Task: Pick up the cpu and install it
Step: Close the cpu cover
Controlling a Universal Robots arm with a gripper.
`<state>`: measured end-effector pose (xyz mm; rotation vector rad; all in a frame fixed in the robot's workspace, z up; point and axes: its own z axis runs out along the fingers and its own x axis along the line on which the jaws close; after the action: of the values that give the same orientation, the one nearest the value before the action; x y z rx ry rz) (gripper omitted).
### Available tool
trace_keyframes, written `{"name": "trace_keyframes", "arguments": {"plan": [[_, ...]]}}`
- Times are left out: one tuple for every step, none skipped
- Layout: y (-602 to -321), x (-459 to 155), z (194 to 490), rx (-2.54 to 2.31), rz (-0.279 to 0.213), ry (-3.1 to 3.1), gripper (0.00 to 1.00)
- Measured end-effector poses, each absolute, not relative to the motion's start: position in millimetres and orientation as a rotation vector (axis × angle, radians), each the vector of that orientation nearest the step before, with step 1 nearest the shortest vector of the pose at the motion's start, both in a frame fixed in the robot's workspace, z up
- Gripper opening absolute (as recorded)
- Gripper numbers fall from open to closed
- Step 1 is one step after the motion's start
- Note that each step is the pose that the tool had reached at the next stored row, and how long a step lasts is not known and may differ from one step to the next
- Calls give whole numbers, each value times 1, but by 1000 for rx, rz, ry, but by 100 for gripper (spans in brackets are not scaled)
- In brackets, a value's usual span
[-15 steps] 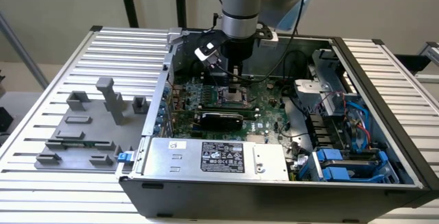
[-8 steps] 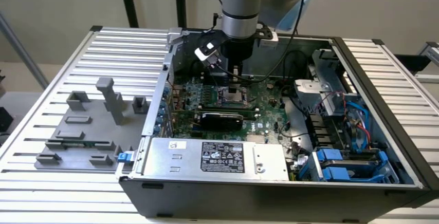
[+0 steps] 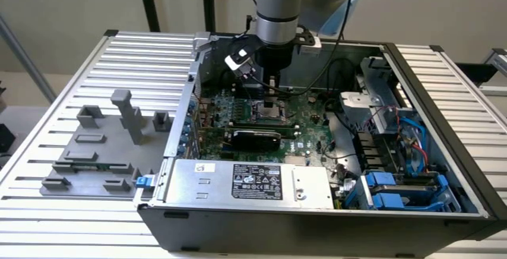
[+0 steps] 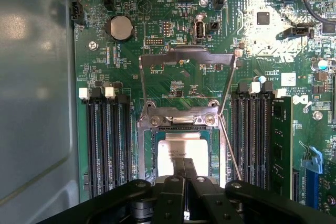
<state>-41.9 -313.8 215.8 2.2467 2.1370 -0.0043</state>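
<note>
Nearest in the exterior view, along the bench's [image 3: 63, 226] near edge, is the open computer case [image 3: 317, 226]. One labelled power supply [image 3: 246, 182] lies across the front of the case. Towards the bench edge on the exterior view's left is a cluster of grey fixture blocks [image 3: 95, 146]. Farther back, one arm [image 3: 277, 9] reaches down into the case over the green motherboard [image 3: 309, 134].

The wrist view supplies the detail at the socket. The two black fingers [image 4: 179, 170] are pressed together with no gap, gripping nothing. They hang directly over the one cpu [image 4: 181, 148], and whether their tips touch it cannot be told.

The cpu lies flat in its socket in the middle of the motherboard. It is a small square with a silvery-grey metal top that catches the light. Beyond it the metal load frame [image 4: 186, 59] stands swung open, and a thin lever [image 4: 231, 150] runs alongside.

Two banks of black memory slots flank the socket, one bank [image 4: 110, 140] on one side and one [image 4: 254, 135] on the other. Farther off sits one coin battery [image 4: 120, 27].
</note>
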Motion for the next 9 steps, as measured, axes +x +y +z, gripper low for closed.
{"name": "trace_keyframes", "arguments": {"plan": [[-314,-42,216,2247,-4,2137,11],[-314,-42,216,2247,-4,2137,11],[-314,-42,216,2246,-5,2137,11],[-314,-41,218,2247,-5,2137,11],[-314,-39,220,2247,-5,2138,11],[-314,-38,223,2247,-6,2138,11],[-314,-36,226,2248,-6,2139,11],[-315,-34,230,2248,-6,2139,11],[-315,-31,233,2249,-7,2140,11]]}}
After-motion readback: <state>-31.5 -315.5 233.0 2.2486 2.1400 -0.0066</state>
